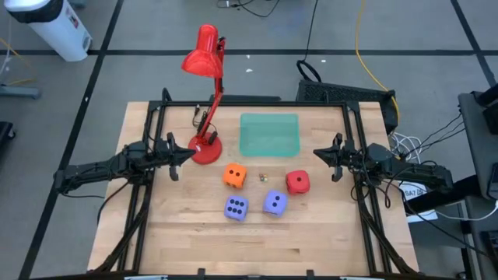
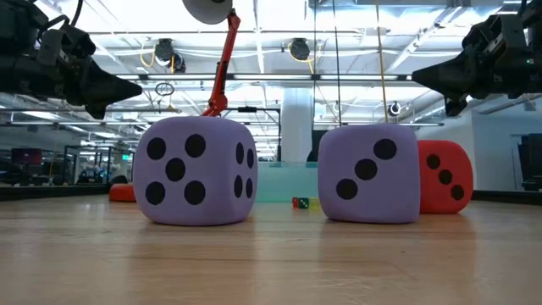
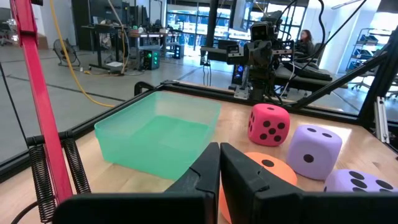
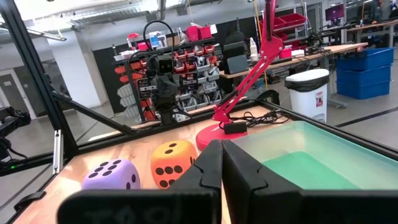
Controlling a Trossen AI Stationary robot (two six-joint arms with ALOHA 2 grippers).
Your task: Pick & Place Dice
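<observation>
Four dice rest on the wooden table: an orange one [image 1: 234, 176], a red one [image 1: 297, 183], and two purple-blue ones [image 1: 236, 208] [image 1: 274, 203] nearer the front edge. In the low view the purple-blue dice [image 2: 197, 170] [image 2: 370, 174] stand in front, with the red one [image 2: 444, 176] behind. My left gripper [image 1: 189, 154] is shut and empty, held above the table left of the orange die. My right gripper [image 1: 317, 153] is shut and empty, right of the red die. Both also show in their own wrist views [image 3: 220, 163] [image 4: 222, 160].
A green translucent tray [image 1: 269, 134] sits on the table behind the dice. A red desk lamp stands with its base [image 1: 206, 148] just beside my left gripper. Two tiny dice [image 1: 262, 177] lie between the orange and red dice. Black frame rails run along the table's sides.
</observation>
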